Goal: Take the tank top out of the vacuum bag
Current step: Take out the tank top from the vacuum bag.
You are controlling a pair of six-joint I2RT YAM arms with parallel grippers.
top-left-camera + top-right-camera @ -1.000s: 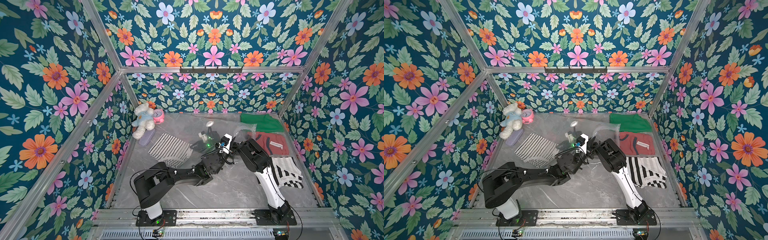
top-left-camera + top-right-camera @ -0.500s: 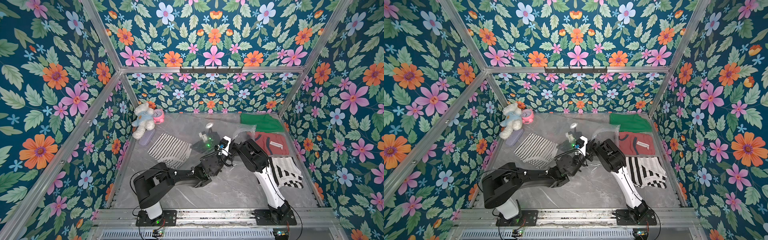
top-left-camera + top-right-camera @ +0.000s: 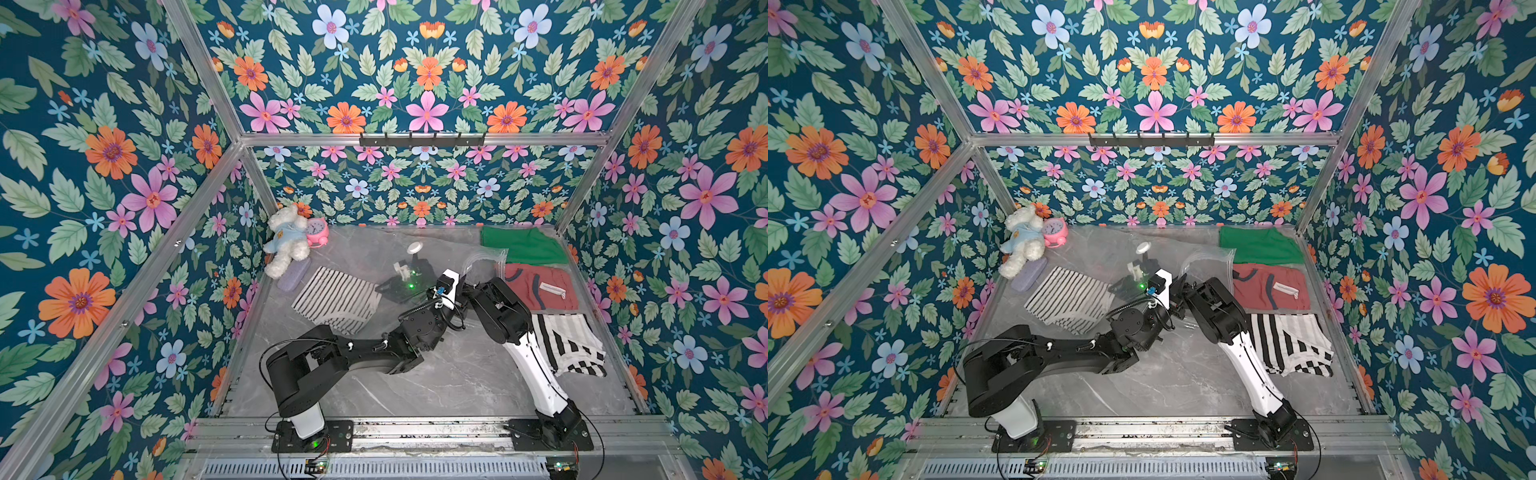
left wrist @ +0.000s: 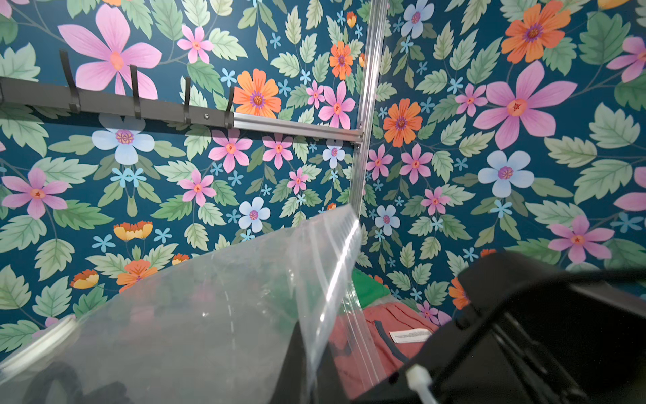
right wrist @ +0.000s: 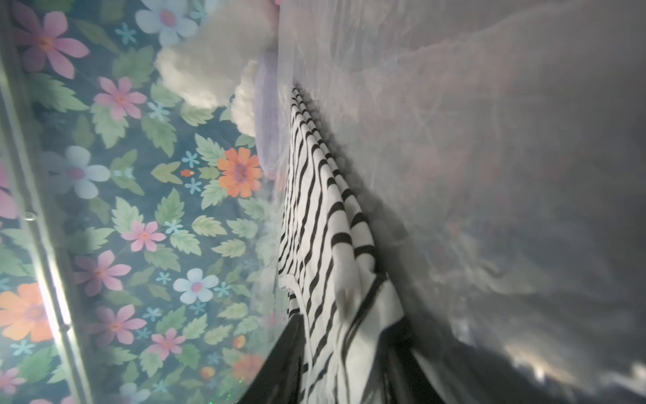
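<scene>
Nearest you, a bold black-and-white striped garment [image 3: 569,349] lies by the right edge of the bench [image 3: 436,386], out of the work.

At mid-bench your two arms meet. The left gripper [image 3: 455,276] is pressed together. By the left wrist view I judge it is pinching the vacuum bag [image 3: 365,253] near its zip-seal strip [image 4: 344,252], which stands lifted so that the mouth gapes. The right gripper [image 5: 344,356] reaches through that mouth toward the bench's left edge. Its fingers stand part-way apart with the thin-striped tank top [image 3: 336,299] bunched between them, but you cannot tell whether they bite it. The tank top lies left of centre. I judge it is inside the bag, since the right wrist view sees it through a haze of film.

Hold the left pinch high and steady so the mouth does not sag. Close the right gripper on a thick fold of cloth only, not on the film. Then draw it back low and straight toward the mouth. If the bag drags along with it, you have caught film, so release and retake.

Farther off, the white valve cap [image 3: 414,248] sits on the bag toward the far edge. A red garment [image 3: 536,286] and a green garment [image 3: 519,245] run along the right edge to the far corner. A plush bear [image 3: 286,245] and a pink alarm clock [image 3: 318,230] fill the far left corner.
</scene>
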